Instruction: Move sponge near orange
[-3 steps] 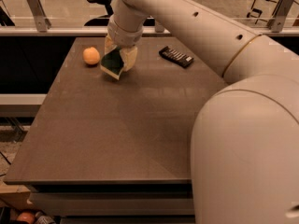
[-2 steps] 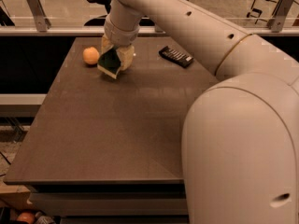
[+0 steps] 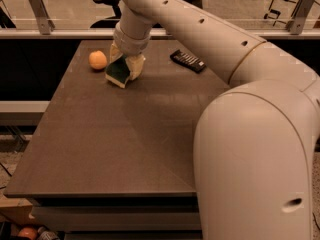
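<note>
The sponge (image 3: 118, 73), dark green on top with a pale yellow foam edge, sits tilted at the far left of the brown table (image 3: 115, 144), its lower corner at the surface. My gripper (image 3: 124, 65) reaches down from the cream arm and is shut on the sponge, one finger on each side. The orange (image 3: 98, 60), small, round and pale orange, rests on the table just left of the sponge, a narrow gap between them.
A black rectangular remote (image 3: 187, 61) lies at the far right of the table. My large cream arm and base (image 3: 255, 149) fill the right side of the view. A railing (image 3: 60, 33) runs behind the table. Small objects lie on the floor at bottom left (image 3: 27, 232).
My gripper has moved the sponge slightly left, closer to the orange. The orange and remote have not moved.
</note>
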Robot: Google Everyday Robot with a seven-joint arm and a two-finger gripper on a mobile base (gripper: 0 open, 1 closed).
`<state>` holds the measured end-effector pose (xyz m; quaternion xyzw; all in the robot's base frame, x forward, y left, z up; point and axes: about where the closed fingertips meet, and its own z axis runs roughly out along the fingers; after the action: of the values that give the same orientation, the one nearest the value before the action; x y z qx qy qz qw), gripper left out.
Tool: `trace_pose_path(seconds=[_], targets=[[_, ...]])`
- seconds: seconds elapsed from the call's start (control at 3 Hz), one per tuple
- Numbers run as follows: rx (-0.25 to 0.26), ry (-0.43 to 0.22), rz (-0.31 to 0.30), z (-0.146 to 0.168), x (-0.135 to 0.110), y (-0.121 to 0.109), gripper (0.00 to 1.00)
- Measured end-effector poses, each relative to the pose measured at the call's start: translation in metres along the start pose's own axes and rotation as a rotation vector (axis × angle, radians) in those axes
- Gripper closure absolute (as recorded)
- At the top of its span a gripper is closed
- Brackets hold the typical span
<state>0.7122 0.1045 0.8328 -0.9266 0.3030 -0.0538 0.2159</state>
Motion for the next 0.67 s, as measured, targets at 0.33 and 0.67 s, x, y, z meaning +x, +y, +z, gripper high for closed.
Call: trace_pose_path(seconds=[0.33, 0.67], targets=[[-0.003, -0.002, 0.005, 0.0003, 0.0005, 0.0022, 1.00], [-0.004, -0.002, 0.005, -0.0011, 0.0004, 0.0015, 0.81]])
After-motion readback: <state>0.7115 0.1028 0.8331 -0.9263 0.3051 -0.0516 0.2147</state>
